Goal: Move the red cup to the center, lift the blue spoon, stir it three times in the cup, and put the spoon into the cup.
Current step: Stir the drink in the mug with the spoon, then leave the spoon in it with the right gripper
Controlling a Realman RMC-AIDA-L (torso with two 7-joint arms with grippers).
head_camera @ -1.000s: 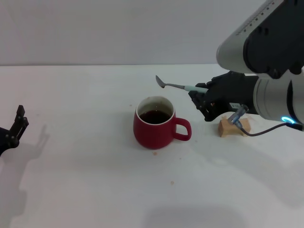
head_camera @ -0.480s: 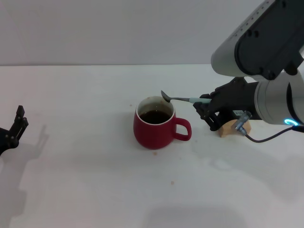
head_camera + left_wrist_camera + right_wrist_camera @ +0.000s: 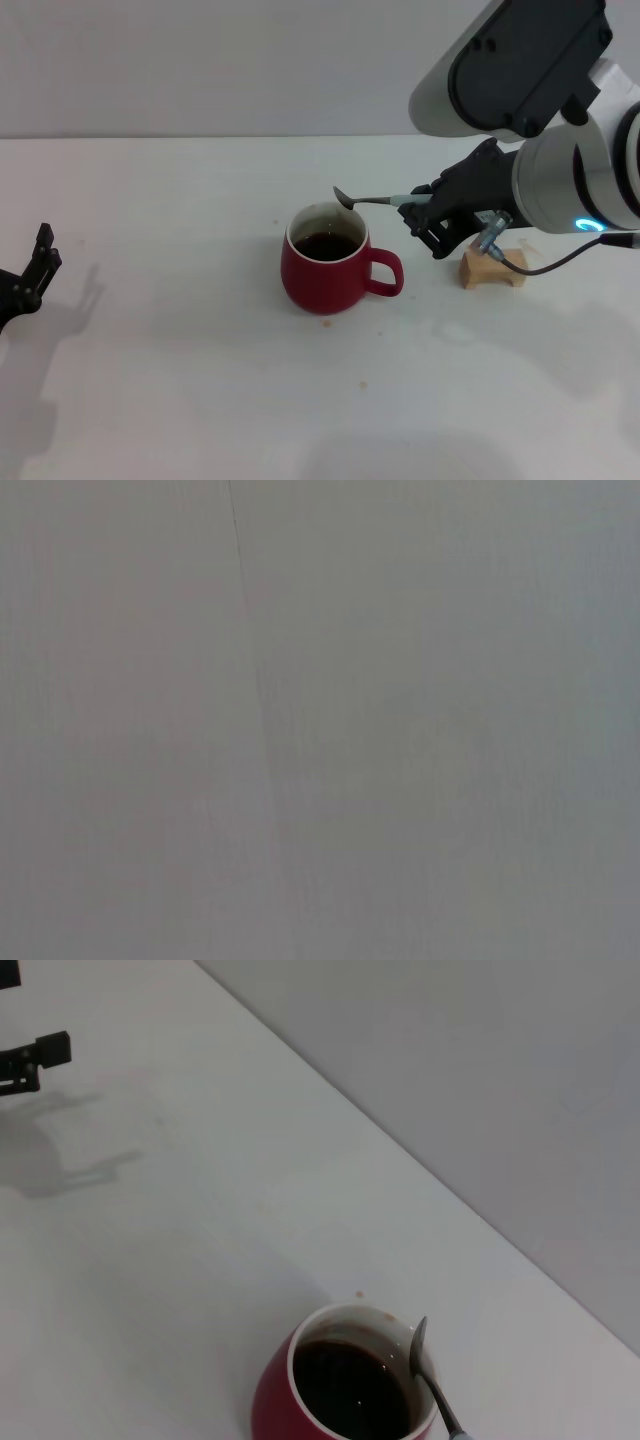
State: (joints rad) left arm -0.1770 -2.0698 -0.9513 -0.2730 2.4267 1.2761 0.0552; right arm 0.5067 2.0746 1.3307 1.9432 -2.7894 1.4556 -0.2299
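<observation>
Fingers of the right gripper (image 3: 418, 216) clamped the blue spoon (image 3: 372, 200)
Its bowl hung over the red cup (image 3: 328, 258) of dark liquid; the left gripper (image 3: 30, 272) sat parked, fingers wide open.

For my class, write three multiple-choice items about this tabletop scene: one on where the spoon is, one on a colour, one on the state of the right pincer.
1. Where is the bowl of the small blue-handled metal spoon?
A. Above the far rim of the mug
B. Flat on the table
C. On the wooden block

2. What colour is the outside of the rounded ceramic mug with one loop handle?
A. Green
B. Dark red
C. Yellow

3. What is the right pincer doing?
A. Open and holding nothing
B. Gripping the mug's handle
C. Shut on the spoon's handle

Answers: 1 A, as the right wrist view shows the spoon bowl at the rim, over the dark liquid's edge. 2 B, with a white inner rim. 3 C, since the spoon juts out from its fingers, held in the air. The left pincer sits parked at the table's left edge.
</observation>
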